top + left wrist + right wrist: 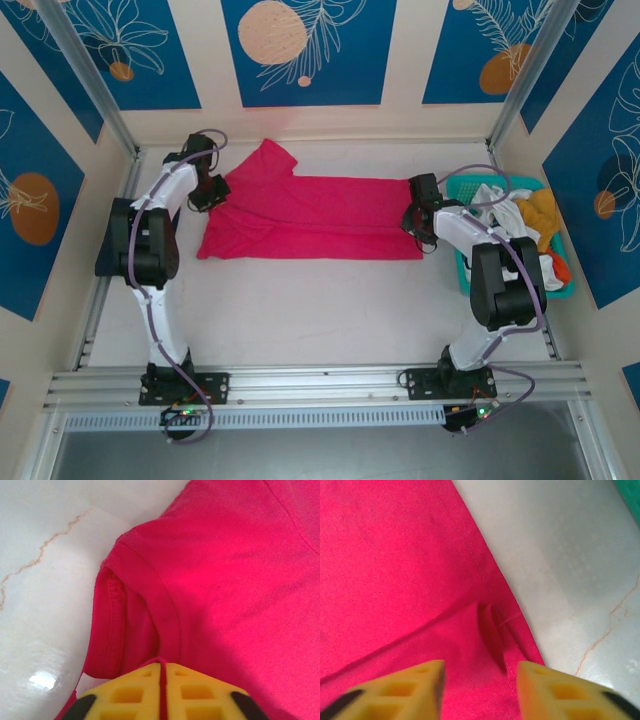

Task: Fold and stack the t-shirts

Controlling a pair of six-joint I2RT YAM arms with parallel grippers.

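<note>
Pink t-shirt (310, 215) lies partly folded, upper centre of the table (300, 310); left gripper (162, 672) is at its collar end, right gripper (480, 680) spread wide over its hem; other t-shirts (520, 215) wait in the basket (560, 292), a dark one lies folded at the table's left edge

The white table (300, 320), faintly veined like marble, carries a pink shirt (310, 215) lying flat and partly folded toward the far edge, across the middle. A teal basket (462, 268) stands at the right edge, just beside the shirt.
</note>
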